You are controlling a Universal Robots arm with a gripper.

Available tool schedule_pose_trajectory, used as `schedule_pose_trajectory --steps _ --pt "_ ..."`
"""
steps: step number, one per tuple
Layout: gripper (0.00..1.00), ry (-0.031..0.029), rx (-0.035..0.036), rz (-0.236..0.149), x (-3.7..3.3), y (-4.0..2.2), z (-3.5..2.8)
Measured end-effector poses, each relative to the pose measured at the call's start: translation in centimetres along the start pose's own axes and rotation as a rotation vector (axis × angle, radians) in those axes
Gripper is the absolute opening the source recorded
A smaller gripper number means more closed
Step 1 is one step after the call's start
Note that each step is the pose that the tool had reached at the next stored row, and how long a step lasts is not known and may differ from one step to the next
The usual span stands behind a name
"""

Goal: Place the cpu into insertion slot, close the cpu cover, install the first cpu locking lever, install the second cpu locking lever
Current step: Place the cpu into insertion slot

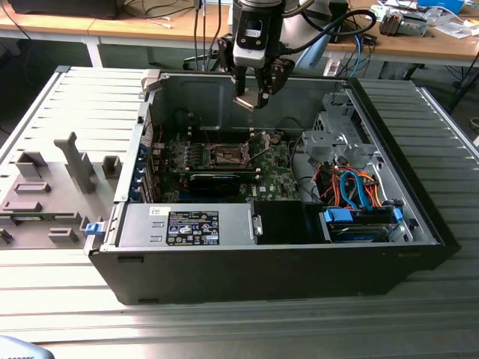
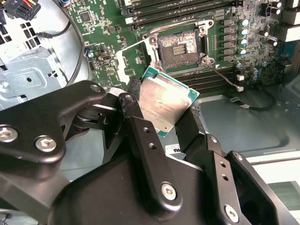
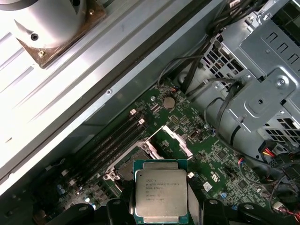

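My gripper (image 1: 252,96) hangs over the open computer case (image 1: 224,277), shut on the cpu (image 1: 245,102). In both wrist views the cpu (image 2: 164,101) (image 3: 161,192) is a flat silver-faced square with a green edge, pinched by its sides between the black fingers. It is held in the air, well above the motherboard. The insertion slot (image 1: 224,155) (image 2: 180,44) lies open below it, with its dark pin field bare. The cpu cover (image 2: 135,55) (image 3: 176,140) is swung up beside the socket. In the first wrist view the cpu hides part of the slot (image 3: 123,171).
A long black expansion card (image 1: 217,182) lies just in front of the socket. The metal drive cage (image 1: 337,134) and orange and blue cables (image 1: 355,187) fill the case on the exterior view's right. A grey fixture (image 1: 52,187) stands outside the case on the left.
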State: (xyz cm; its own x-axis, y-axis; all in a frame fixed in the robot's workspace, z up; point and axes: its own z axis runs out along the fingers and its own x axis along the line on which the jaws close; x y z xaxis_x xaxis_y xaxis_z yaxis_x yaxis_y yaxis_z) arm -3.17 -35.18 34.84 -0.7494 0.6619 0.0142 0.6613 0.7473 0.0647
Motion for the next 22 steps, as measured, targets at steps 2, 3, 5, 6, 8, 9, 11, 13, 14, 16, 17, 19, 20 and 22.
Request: schedule_pose_trajectory --steps 2,3,5,6,8,9,11,13,14,16,17,19,20,22 --pt "0.55 -0.0001 0.0000 0.002 0.00 0.00 0.00" --pt "0.55 -0.0002 0.0000 0.003 0.00 0.00 0.00" --pt "0.55 -0.0004 0.0000 0.005 0.00 0.00 0.01" --pt "0.55 -0.0004 0.0000 0.007 0.00 0.00 0.01" --pt "0.55 -0.0007 0.0000 0.009 0.00 0.00 0.01" --pt "0.55 -0.0008 0.0000 0.010 0.00 0.00 0.01" --pt "0.55 -0.0009 0.0000 0.012 0.00 0.00 0.02" --pt "0.55 -0.0011 0.0000 0.015 0.00 0.00 0.02" --pt "0.55 -0.0012 0.0000 0.016 0.00 0.00 0.02" --pt "0.55 -0.0013 0.0000 0.018 0.00 0.00 0.03" --pt "0.55 -0.0014 -0.0001 0.019 0.00 0.00 0.03" --pt "0.55 -0.0015 -0.0001 0.021 0.00 0.00 0.03" --pt "0.55 -0.0016 0.0000 0.022 0.00 0.00 0.03" --pt "0.55 -0.0018 -0.0001 0.024 0.00 0.00 0.04"
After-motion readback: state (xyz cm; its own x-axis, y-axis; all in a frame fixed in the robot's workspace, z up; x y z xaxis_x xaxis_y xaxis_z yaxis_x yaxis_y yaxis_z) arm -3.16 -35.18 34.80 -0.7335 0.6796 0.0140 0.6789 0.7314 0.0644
